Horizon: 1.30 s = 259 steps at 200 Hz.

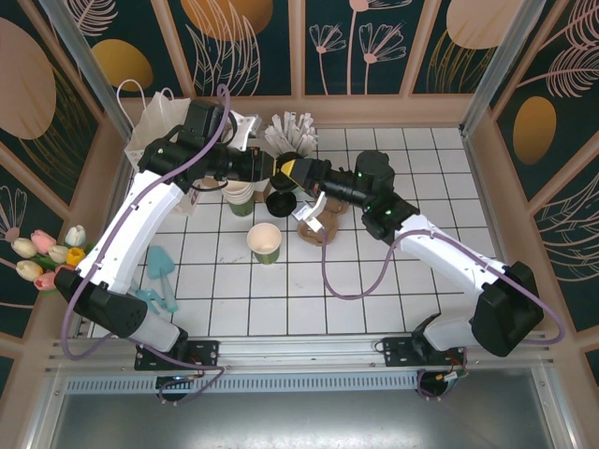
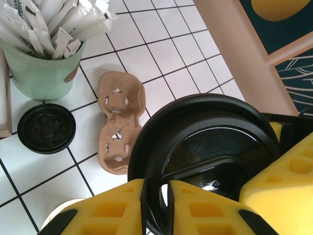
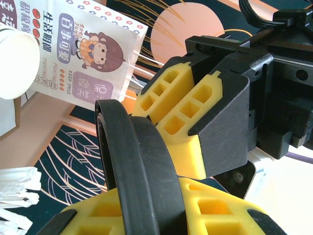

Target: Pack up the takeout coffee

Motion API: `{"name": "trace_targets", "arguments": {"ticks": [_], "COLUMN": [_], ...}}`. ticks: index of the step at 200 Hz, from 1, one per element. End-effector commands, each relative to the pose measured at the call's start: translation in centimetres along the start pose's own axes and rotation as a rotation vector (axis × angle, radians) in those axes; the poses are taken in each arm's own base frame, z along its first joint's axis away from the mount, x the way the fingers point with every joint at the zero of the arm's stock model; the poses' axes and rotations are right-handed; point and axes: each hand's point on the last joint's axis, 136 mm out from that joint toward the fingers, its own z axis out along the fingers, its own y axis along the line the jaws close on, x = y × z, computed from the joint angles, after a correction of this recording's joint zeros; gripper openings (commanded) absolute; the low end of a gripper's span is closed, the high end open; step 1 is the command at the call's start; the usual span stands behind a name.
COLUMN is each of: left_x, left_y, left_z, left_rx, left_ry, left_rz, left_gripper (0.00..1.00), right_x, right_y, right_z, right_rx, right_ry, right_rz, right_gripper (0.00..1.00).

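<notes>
The takeout coffee (image 1: 265, 242), a dark green paper cup with its top off, stands on the tiles in front of both grippers. Above and behind it a black lid (image 2: 210, 142) is held in the air between the two arms. My left gripper (image 2: 156, 188) is part open at the lid's near rim. My right gripper (image 3: 146, 196) is shut on the same lid (image 3: 137, 166) from the other side. From overhead, the left gripper (image 1: 280, 171) and the right gripper (image 1: 299, 174) meet tip to tip.
A second black lid (image 2: 46, 128) lies on the tiles beside a brown pulp cup carrier (image 2: 120, 128). A pale green cup of wrapped sticks (image 2: 44, 71) stands behind them. Cream cups (image 1: 241, 194) are stacked at the left, and a white paper bag (image 1: 161, 114) stands at the back left.
</notes>
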Motion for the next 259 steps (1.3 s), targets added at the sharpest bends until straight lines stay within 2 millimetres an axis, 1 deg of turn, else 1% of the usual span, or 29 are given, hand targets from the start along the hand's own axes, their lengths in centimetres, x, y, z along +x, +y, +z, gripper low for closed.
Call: {"name": "trace_targets", "arguments": {"ticks": [1, 12, 34, 46, 57, 87, 109, 122, 127, 131, 135, 141, 148, 155, 161, 168, 171, 173, 175, 184, 190, 202, 215, 223, 232, 238, 240, 244, 259], "left_x": [2.2, 2.3, 2.3, 2.2, 2.2, 2.2, 2.0, 1.7, 1.4, 1.3, 1.1, 0.9, 0.6, 0.3, 0.1, -0.2, -0.3, -0.3, -0.4, -0.6, -0.7, -0.8, -0.5, -0.3, 0.1, 0.5, 0.2, 0.2, 0.5], "left_y": [-1.3, -1.0, -0.7, -0.9, -1.0, -1.3, -1.3, -1.1, -1.0, -0.8, -0.8, -0.6, -0.4, -0.1, 0.0, 0.3, 0.4, 0.4, 0.5, 1.0, 1.4, 1.9, 2.6, 3.0, 3.5, 3.8, 3.7, 3.8, 4.2], "left_z": [0.7, 0.8, 0.7, 0.7, 0.9, 1.1, 1.1, 1.1, 1.1, 1.1, 1.1, 1.2, 1.2, 1.3, 1.3, 1.2, 1.2, 1.2, 1.2, 1.1, 1.1, 1.0, 1.2, 1.3, 1.4, 1.4, 1.5, 1.6, 1.6], "left_rx": [0.078, 0.066, 0.042, 0.055, 0.062, 0.083, 0.083, 0.067, 0.059, 0.05, 0.045, 0.036, 0.02, 0.004, -0.006, -0.022, -0.027, -0.032, -0.037, -0.064, -0.086, -0.115, -0.142, -0.156, -0.171, -0.179, -0.174, -0.175, -0.183], "left_ry": [0.107, 0.118, 0.119, 0.121, 0.125, 0.132, 0.123, 0.108, 0.096, 0.09, 0.083, 0.073, 0.059, 0.051, 0.044, 0.033, 0.029, 0.026, 0.023, 0.012, 0.005, -0.007, -0.013, -0.017, -0.017, -0.011, -0.028, -0.034, -0.045], "left_rz": [0.021, 0.023, 0.028, 0.031, 0.027, 0.025, 0.027, 0.021, 0.022, 0.02, 0.02, 0.019, 0.015, 0.012, 0.01, 0.006, 0.006, 0.004, 0.005, 0.003, 0.001, -0.001, -0.01, -0.017, -0.029, -0.04, -0.036, -0.037, -0.05], "left_gripper": [0.25, 0.31, 0.31, 0.27, 0.2, 0.12, 0.0, 0.0, 0.0, 0.0, 0.0, 0.0, 0.0, 0.0, 0.0, 0.0, 0.0, 0.0, 0.0, 0.0, 0.0, 0.0, 0.0, 0.0, 0.0, 0.0, 0.0, 0.0, 0.0], "right_x": [-0.3, -0.2, -0.2, -0.3, -0.6, -0.8, -0.8, -0.5, -0.2, -0.1, 0.0, 0.3, 0.4, 0.3, 0.2, 0.1, 0.1, 0.1, 0.0, -0.2, -0.5, -1.3, -1.9, -2.1, -2.2, -2.2, -2.1, -2.0, -1.4], "right_y": [-2.9, -3.1, -3.2, -3.1, -3.2, -3.1, -3.3, -3.2, -3.0, -2.8, -2.6, -2.1, -1.4, -0.9, -0.6, -0.8, -1.0, -1.2, -1.3, -1.9, -2.2, -3.2, -4.9, -5.9, -6.6, -6.7, -6.8, -6.9, -6.1], "right_z": [0.5, 0.5, 0.5, 0.5, 0.5, 0.5, 0.4, 0.5, 0.7, 0.8, 1.0, 1.4, 1.7, 1.8, 1.8, 1.8, 1.8, 1.7, 1.7, 1.3, 0.9, 0.2, -0.9, -1.6, -2.2, -2.5, -2.5, -2.7, -2.9], "right_rx": [0.079, 0.079, 0.077, 0.076, 0.08, 0.077, 0.084, 0.073, 0.053, 0.033, 0.01, -0.032, -0.084, -0.123, -0.15, -0.169, -0.179, -0.183, -0.191, -0.208, -0.215, -0.174, -0.073, -0.015, 0.021, 0.03, 0.036, 0.042, 0.059], "right_ry": [-0.028, -0.029, -0.029, -0.034, -0.043, -0.048, -0.045, -0.02, 0.001, 0.017, 0.035, 0.072, 0.114, 0.136, 0.153, 0.166, 0.166, 0.165, 0.16, 0.137, 0.108, 0.051, -0.013, -0.046, -0.072, -0.077, -0.078, -0.078, -0.046], "right_rz": [-0.297, -0.308, -0.322, -0.329, -0.33, -0.332, -0.309, -0.266, -0.234, -0.198, -0.156, -0.078, 0.01, 0.108, 0.219, 0.374, 0.44, 0.491, 0.533, 0.736, 0.837, 0.973, 1.092, 1.183, 1.276, 1.35, 1.374, 1.405, 1.598], "right_gripper": [0.0, 0.0, 0.0, 0.0, 0.0, 0.0, 0.0, 0.0, 0.07, 0.15, 0.26, 0.46, 0.62, 0.72, 0.76, 0.81, 0.86, 0.94, 0.98, 0.99, 0.99, 0.99, 0.99, 0.99, 0.99, 0.99, 0.99, 0.99, 0.99]}}
